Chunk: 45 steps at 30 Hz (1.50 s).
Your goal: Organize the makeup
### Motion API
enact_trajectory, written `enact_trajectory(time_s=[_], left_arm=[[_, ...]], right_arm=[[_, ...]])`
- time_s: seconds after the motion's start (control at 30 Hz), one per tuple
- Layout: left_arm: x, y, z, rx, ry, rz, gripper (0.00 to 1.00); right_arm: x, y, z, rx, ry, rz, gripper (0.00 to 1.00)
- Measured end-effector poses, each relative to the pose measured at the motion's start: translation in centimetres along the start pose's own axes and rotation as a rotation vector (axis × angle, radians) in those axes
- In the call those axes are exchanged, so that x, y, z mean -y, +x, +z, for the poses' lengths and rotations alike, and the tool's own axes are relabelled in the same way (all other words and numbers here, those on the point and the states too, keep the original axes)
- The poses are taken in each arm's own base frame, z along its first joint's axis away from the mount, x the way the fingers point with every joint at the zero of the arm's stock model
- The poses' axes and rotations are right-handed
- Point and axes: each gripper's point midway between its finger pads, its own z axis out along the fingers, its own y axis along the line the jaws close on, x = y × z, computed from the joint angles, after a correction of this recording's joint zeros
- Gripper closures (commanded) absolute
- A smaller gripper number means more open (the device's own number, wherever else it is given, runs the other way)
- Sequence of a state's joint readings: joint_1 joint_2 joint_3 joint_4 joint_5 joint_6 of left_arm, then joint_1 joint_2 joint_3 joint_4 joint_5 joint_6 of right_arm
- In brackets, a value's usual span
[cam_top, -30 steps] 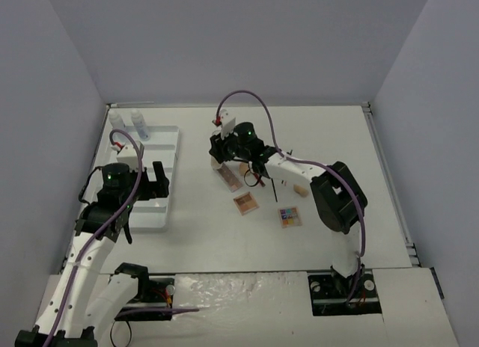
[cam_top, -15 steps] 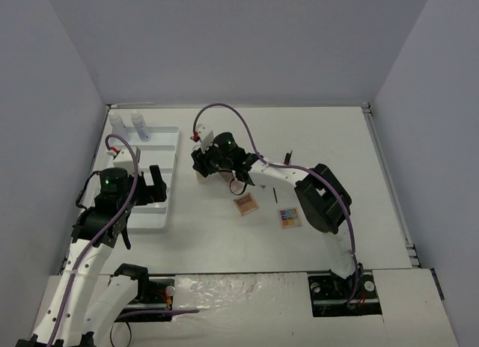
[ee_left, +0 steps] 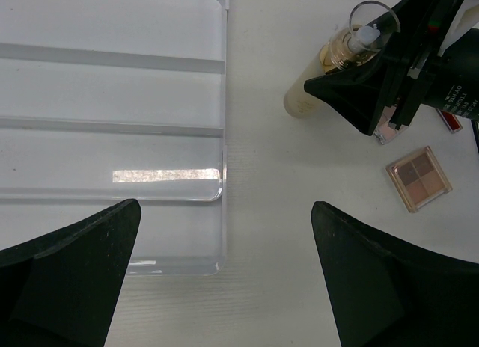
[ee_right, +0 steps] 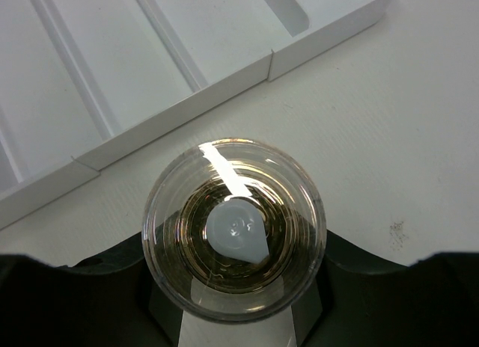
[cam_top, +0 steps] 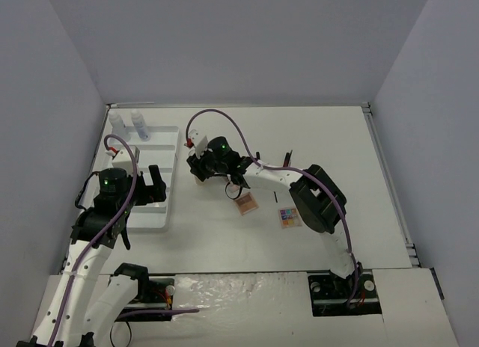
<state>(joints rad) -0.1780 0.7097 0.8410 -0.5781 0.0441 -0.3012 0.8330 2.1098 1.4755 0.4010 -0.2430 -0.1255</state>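
- Right wrist view is showing my right pincer (cam_top: 200,166) clamping on the amber bottle (ee_right: 233,226) — I am looking straight down on its clear cap, and a dark finger is pressing on each side.
- This bottle is staying just beside the right edge of the white tray (ee_right: 150,70), outside of it; whether its base is touching the table (cam_top: 337,152), I cannot tell.
- My left pincer (ee_left: 224,287) is hanging over the near right corner of the tray, its fingers standing wide apart and gripping nothing.
- Two clear bottles (cam_top: 138,125) are standing at the far end of the tray.
- A brown palette (ee_left: 419,179) is lying flat on the table near the amber bottle — a colourful palette (cam_top: 290,216) is lying further to the right.
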Motion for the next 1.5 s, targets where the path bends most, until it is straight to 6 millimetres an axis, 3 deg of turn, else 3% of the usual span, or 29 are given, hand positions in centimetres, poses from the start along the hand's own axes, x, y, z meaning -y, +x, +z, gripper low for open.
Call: enact_trajectory(time_s=[0.03,0.27,0.43,0.53,0.67,0.77,1.1,1.3,1.5], left_arm=[[0.0,0.0,0.0,0.000,0.000,0.000,0.03],[0.1,0.0,0.0,0.000,0.003,0.002,0.03],[0.1,0.0,0.1,0.004,0.005,0.002,0.03],[0.2,-0.2,0.2,0.012,0.012,0.002,0.03],[0.3,0.1,0.8,0.015,0.020,0.002,0.03],[0.4,0.4,1.8,0.007,0.026,0.003,0.03],[2.8,0.2,7.2,-0.015,0.078,0.036,0.03],[5.7,0.6,11.1,-0.008,0.104,0.100,0.04],[8.0,0.7,14.3,0.009,0.112,0.142,0.08]], right_arm=[[0.0,0.0,0.0,0.001,0.000,-0.001,0.56],[-0.1,1.7,-0.2,-0.016,0.004,-0.001,0.31],[-0.2,3.2,-0.7,-0.047,0.006,0.005,0.22],[-0.3,3.2,-1.8,-0.049,0.013,0.008,0.02],[-0.3,1.9,-4.4,-0.025,0.032,0.012,0.00],[-0.1,0.4,-7.4,0.012,0.068,0.019,0.00],[2.1,-4.9,-21.8,0.188,0.302,0.097,0.00],[4.9,-4.6,-30.1,0.273,0.498,0.200,0.00],[7.0,-2.4,-34.2,0.289,0.633,0.278,0.00]])
